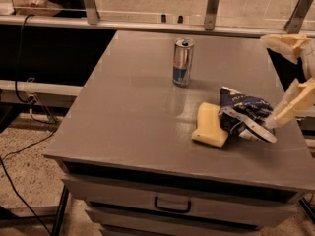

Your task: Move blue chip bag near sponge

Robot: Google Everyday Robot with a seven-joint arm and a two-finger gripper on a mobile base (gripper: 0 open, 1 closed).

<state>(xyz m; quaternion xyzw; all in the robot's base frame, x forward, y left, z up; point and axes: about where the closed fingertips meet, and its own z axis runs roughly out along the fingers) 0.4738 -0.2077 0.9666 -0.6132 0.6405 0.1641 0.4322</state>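
Dark-blue foil marks the blue chip bag [244, 113], which is seen crumpled on the grey table [128, 107], touching the sponge [210, 125] on its right side. The gripper [269, 82] is positioned just right of the bag, its fingers spread wide apart, with the lower fingertip at the bag's edge.

I can't read any text from here. The blue chip bag [243, 109] has white lettering, but it is too crumpled and small for me to make out, and the silver-and-blue can [182, 62] shows colour patches with no legible brand. The gripper [267, 81] hangs over the table's [128, 112] right edge, fingers spread wide just beside the bag, and I see no readable marking on it.
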